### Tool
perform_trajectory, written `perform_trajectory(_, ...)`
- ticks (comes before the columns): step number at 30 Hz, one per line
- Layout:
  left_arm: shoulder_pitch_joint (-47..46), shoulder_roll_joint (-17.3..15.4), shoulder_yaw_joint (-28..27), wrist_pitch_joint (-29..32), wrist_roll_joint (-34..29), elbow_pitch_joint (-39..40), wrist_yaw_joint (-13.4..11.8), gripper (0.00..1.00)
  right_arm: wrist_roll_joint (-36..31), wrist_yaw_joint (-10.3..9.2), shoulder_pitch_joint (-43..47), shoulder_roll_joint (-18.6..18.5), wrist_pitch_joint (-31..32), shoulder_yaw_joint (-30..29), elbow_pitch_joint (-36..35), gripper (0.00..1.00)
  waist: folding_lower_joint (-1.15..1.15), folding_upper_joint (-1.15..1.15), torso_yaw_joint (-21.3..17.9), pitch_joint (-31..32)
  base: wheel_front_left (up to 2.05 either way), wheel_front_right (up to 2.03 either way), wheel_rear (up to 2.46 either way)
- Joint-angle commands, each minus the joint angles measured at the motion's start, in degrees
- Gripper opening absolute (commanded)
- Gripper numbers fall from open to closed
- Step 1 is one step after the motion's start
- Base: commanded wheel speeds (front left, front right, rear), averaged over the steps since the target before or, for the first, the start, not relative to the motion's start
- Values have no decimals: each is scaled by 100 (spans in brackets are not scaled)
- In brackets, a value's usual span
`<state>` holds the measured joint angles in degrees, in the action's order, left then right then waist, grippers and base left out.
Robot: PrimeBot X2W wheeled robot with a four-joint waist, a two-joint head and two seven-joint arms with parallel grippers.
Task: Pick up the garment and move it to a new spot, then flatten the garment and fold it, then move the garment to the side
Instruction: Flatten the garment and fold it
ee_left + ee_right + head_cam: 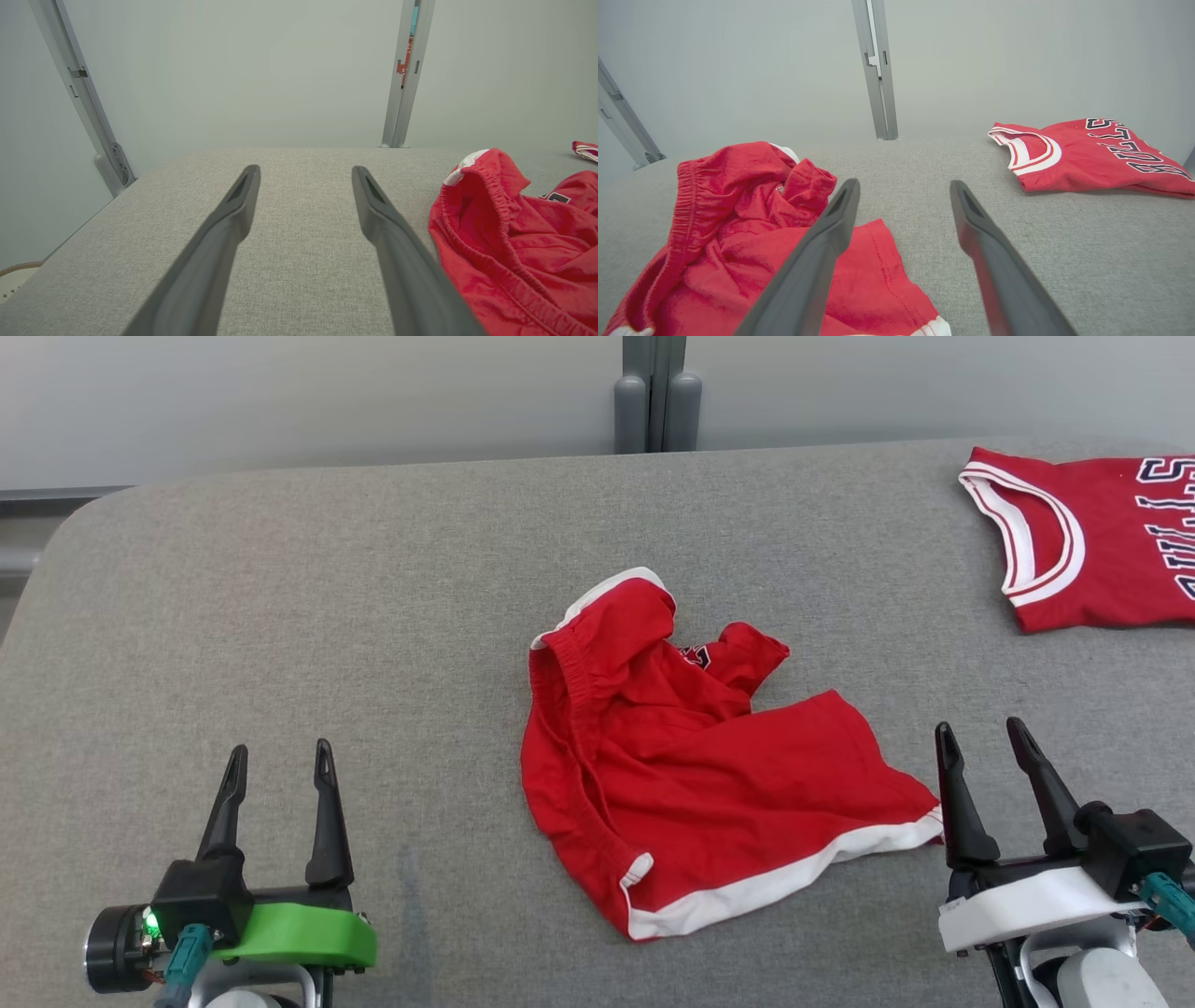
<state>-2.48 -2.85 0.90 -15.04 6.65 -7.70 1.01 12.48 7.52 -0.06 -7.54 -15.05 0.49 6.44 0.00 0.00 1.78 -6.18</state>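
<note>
The garment (709,765) is a pair of red shorts with white trim, lying crumpled in the middle of the grey table (373,579). The left wrist view shows its elastic waistband (509,233) at the right, and the right wrist view has the garment (738,233) at the lower left. My left gripper (280,761) rests open at the lower left, well apart from the cloth, with nothing between its fingers (233,219). My right gripper (985,737) stands open just right of the garment's white hem corner, holding nothing; its left finger (826,233) hangs over the cloth's edge.
A red jersey (1092,537) with white-trimmed neckline and dark lettering lies flat at the table's far right corner, also seen as the jersey (1087,156) ahead of the right gripper. A grey wall with a metal post (656,392) stands behind the table. The table's left corner is rounded.
</note>
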Motion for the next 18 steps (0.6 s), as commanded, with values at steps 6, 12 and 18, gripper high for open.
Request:
perform_trajectory(6, 107, -11, -25, -14, -37, 59, 6, 100, -141, -7, 345, 311, -12, -128, -777, 100, 0, 0, -13, 8, 0, 0, 0)
perform_trajectory(12, 15, -10, 68, -14, -162, 36, 55, 100, -164, -7, 388, 400, -13, -6, -744, 100, 0, 0, -54, -68, 0, 0, 0)
perform_trajectory(18, -371, -7, 963, -14, -552, -127, 395, 100, -213, -7, 180, 229, -13, 80, -460, 100, 0, 0, -142, -113, 0, 0, 0)
